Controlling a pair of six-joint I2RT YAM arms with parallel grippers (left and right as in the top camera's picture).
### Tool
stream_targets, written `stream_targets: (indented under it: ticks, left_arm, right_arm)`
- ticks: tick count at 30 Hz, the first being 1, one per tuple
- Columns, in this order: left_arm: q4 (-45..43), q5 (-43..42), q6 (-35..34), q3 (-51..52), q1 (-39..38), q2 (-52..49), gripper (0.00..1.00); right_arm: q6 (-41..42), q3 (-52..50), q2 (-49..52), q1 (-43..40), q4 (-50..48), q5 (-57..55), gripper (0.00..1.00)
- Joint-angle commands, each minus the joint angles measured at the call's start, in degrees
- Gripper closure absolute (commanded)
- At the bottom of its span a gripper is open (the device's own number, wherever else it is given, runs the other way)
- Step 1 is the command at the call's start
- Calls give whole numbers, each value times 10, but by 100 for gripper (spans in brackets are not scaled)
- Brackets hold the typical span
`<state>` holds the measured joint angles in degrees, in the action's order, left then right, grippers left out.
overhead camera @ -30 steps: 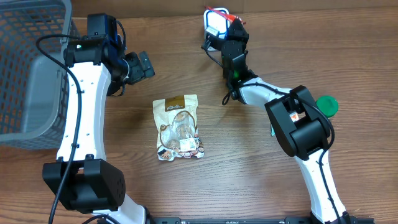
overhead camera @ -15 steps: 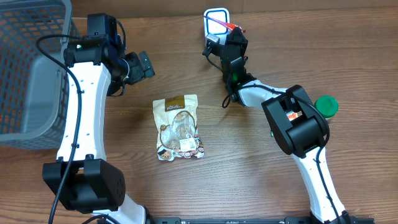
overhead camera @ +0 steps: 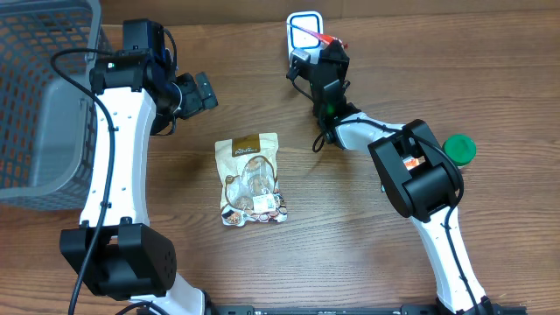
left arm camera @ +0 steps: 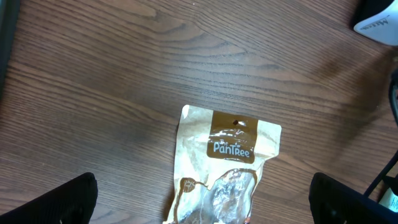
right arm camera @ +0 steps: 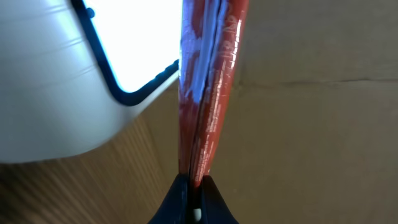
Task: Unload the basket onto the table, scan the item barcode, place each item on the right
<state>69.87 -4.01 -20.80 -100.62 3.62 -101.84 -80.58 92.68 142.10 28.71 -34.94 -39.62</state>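
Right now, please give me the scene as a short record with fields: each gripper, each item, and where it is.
left gripper: open, holding nothing, near the pouch's top end, not touching it
right gripper: shut on the red packet, holding it at the scanner
scanner: white, window lit, at the table's far edge
pouch: white snack pouch with a brown label, flat on the table, between the arms
basket: grey mesh, at the left edge
green lid: on the table beside the right arm
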Motion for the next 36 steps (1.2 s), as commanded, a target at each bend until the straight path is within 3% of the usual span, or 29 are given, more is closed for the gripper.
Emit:
stream_targets:
  ticks: [1, 10, 21, 29, 36]
  left_arm:
    - [0, 2, 7, -7, -4, 12, 0]
    - [0, 2, 7, -7, -4, 12, 0]
    - [0, 2, 7, -7, -4, 12, 0]
    - [0, 2, 7, -7, -4, 12, 0]
    - [0, 2, 7, -7, -4, 12, 0]
  right_arm:
    - [9, 10, 1, 3, 4, -8, 96]
    - [8, 10, 1, 5, -1, -33, 96]
    - [6, 10, -10, 18, -147, -78, 96]
    - [6, 10, -61, 44, -147, -100, 96]
    - [65, 10, -105, 63, -148, -243, 96]
